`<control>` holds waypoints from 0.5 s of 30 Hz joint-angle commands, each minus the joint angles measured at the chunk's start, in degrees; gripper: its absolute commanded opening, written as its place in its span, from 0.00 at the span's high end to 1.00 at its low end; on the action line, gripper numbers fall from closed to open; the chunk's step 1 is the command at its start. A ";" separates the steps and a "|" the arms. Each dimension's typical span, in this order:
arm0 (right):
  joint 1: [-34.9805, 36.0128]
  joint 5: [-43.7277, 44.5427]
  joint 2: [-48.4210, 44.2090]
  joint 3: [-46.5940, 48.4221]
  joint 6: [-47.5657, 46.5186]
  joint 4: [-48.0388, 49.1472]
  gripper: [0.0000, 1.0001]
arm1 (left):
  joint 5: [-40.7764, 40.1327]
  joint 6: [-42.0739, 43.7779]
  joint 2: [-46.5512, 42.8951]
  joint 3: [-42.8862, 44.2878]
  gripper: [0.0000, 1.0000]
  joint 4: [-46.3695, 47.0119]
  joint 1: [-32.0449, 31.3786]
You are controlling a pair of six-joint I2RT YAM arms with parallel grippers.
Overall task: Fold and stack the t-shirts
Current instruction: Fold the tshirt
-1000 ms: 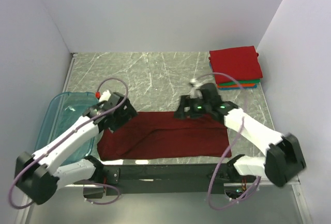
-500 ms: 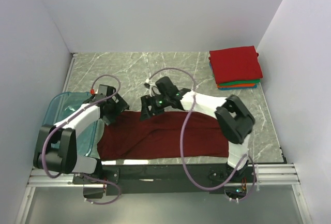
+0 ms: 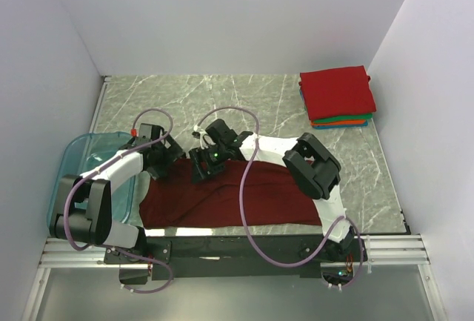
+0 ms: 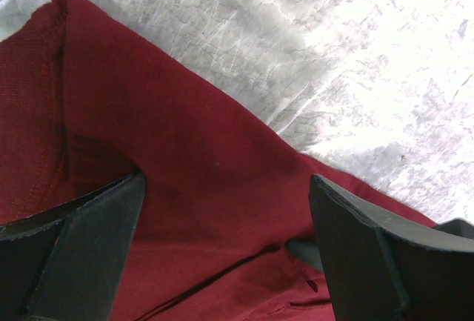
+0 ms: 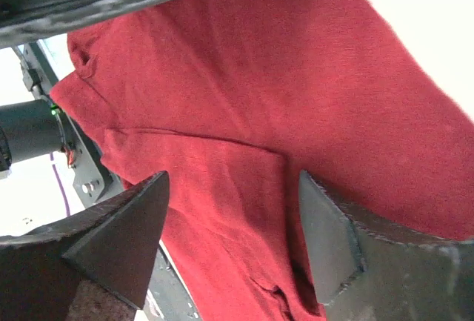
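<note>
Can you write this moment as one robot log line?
left end effector: open over maroon t-shirt | right end effector: open over it | folded stack: far right, red on top

the spread t-shirt (image 3: 244, 199) lies along the near edge of the table (image 3: 222, 106). the folded stack (image 3: 337, 95) sits in the far right corner. the bin (image 3: 81, 159) is at the near left corner, left of the shirt. my left gripper (image 3: 157, 164) and right gripper (image 3: 203, 167) are side by side over its far left part.
</note>
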 commanded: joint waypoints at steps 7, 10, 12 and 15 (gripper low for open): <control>3.08 -1.55 -4.27 -4.54 -1.37 2.71 0.27 | -0.79 0.86 1.30 -2.61 0.01 0.05 0.22; 3.70 -1.81 -5.86 -5.95 -1.81 2.80 0.32 | -1.14 0.77 1.21 -2.61 0.00 -0.30 0.14; 4.05 -1.72 -6.56 -6.74 -2.07 2.89 0.38 | -1.32 0.59 0.95 -2.52 0.01 -0.66 0.22; 4.31 -0.41 -7.27 -7.88 -2.33 2.63 0.44 | -1.67 0.68 0.51 -2.35 0.00 -1.10 0.22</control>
